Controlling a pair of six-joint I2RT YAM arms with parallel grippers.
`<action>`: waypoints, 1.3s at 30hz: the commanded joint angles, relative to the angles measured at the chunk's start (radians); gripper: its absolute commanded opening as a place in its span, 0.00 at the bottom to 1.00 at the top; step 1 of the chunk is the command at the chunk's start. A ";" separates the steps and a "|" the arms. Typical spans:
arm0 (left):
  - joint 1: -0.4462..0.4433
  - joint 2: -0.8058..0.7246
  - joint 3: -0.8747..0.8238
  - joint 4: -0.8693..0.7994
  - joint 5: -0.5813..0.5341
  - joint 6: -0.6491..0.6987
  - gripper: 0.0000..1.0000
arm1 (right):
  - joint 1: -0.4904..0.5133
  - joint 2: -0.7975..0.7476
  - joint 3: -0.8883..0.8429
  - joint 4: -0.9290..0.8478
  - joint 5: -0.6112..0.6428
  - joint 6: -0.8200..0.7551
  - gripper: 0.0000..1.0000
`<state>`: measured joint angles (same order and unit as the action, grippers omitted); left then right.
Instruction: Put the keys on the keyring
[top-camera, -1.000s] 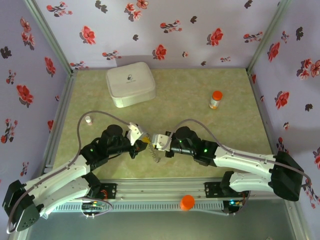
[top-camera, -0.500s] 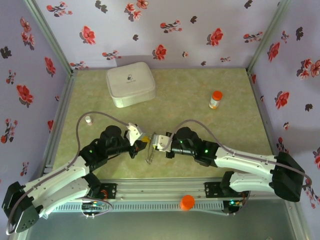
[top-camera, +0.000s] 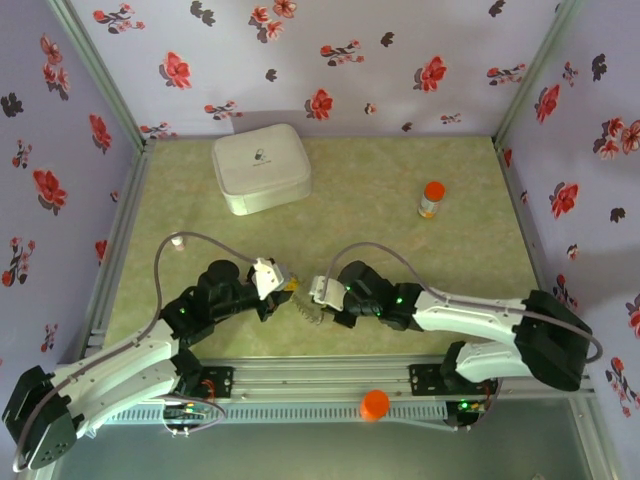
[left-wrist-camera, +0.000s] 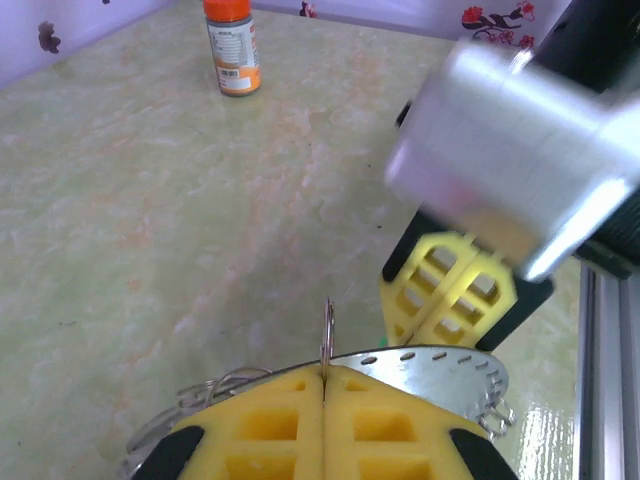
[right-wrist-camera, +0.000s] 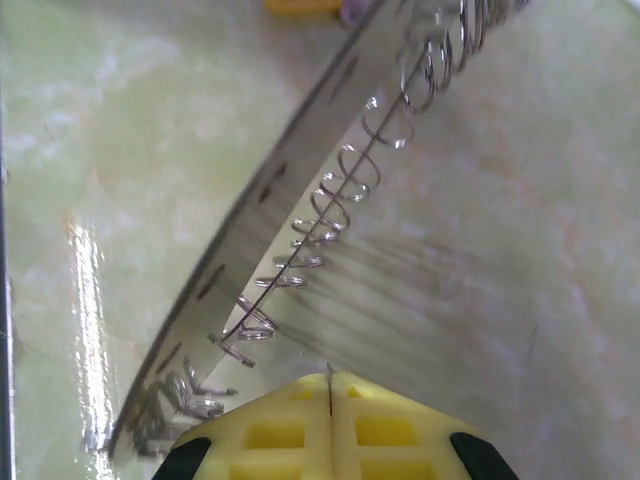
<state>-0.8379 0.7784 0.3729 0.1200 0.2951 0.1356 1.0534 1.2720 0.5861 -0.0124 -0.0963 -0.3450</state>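
The keyring (top-camera: 308, 313), a flat grey metal plate with slots and wire loops along its rim, sits between my two grippers near the table's front edge. My left gripper (top-camera: 288, 287) is shut; in the left wrist view its yellow pads (left-wrist-camera: 260, 425) pinch a thin wire loop standing on edge, with the keyring plate (left-wrist-camera: 440, 368) just behind. My right gripper (top-camera: 316, 293) is shut too. In its own view a thin metal sliver shows in the seam of the right gripper (right-wrist-camera: 330, 390), and the keyring's rim (right-wrist-camera: 280, 200) runs diagonally past. The keys are hidden.
A white rounded box (top-camera: 261, 167) stands at the back left. An orange-capped bottle (top-camera: 431, 199) is at the right, a small white cap (top-camera: 178, 241) at the left. The metal rail (top-camera: 320, 375) runs along the near edge, an orange cap (top-camera: 375, 403) beyond it.
The right gripper has sunk and moved a little toward the near edge with the keyring between the two grippers. The right arm has folded lower and further left. Both stayed shut.
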 joint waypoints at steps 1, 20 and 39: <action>-0.005 -0.013 -0.010 0.109 -0.005 0.047 0.00 | -0.005 0.034 -0.003 0.053 0.014 0.047 0.00; -0.005 -0.007 -0.040 0.163 0.098 0.047 0.00 | -0.108 -0.190 -0.006 0.236 -0.307 0.090 0.34; -0.006 -0.013 -0.046 0.170 0.139 0.070 0.00 | -0.108 -0.126 0.044 0.236 -0.371 0.089 0.16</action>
<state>-0.8379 0.7712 0.3351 0.2256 0.4088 0.1909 0.9489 1.1347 0.5938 0.1993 -0.4324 -0.2672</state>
